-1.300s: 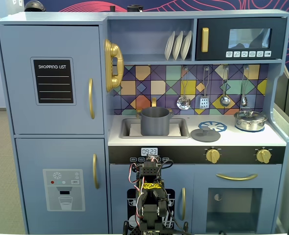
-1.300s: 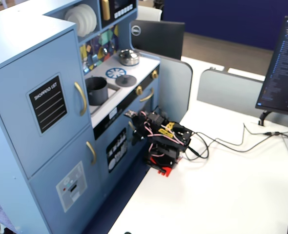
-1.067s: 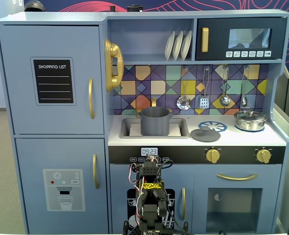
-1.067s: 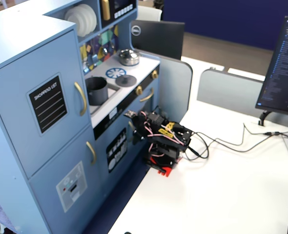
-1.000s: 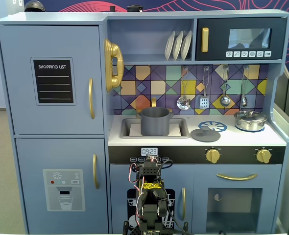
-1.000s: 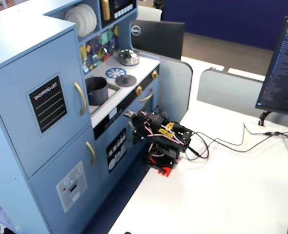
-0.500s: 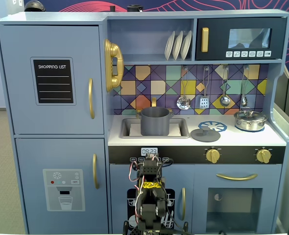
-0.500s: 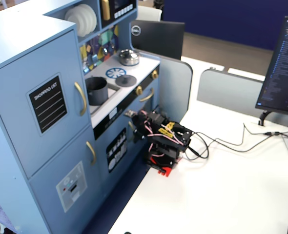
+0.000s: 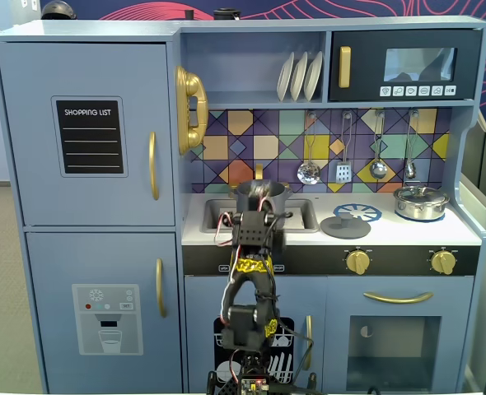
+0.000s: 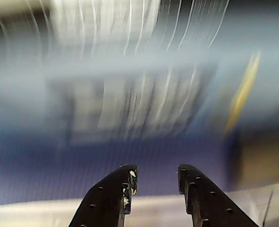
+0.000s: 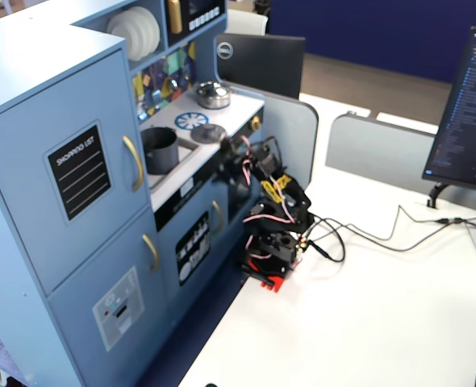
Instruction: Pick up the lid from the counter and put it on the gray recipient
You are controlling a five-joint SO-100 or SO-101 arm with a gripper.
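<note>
The lid (image 9: 345, 225) is lying flat on the toy kitchen counter (image 9: 408, 233), just in front of the blue-white burner pattern (image 9: 357, 211) and to the right of the sink in a fixed view. The gray recipient (image 9: 262, 194) is standing upright in the sink (image 9: 212, 216), well to the left of the lid; the arm (image 9: 252, 280) is covering its lower part in this view. In the other fixed view the lid (image 11: 210, 133) is resting nearer than the burner pattern and farther than the gray recipient (image 11: 160, 149). The shiny steel pot (image 9: 421, 202) is sitting at the far right of the counter.

The gripper (image 10: 155, 182) is showing in the wrist view with its two dark fingers (image 10: 115, 196) spread apart and nothing between them. The background there is heavily motion-blurred. The arm is reaching up in front of the counter edge, apart from the lid.
</note>
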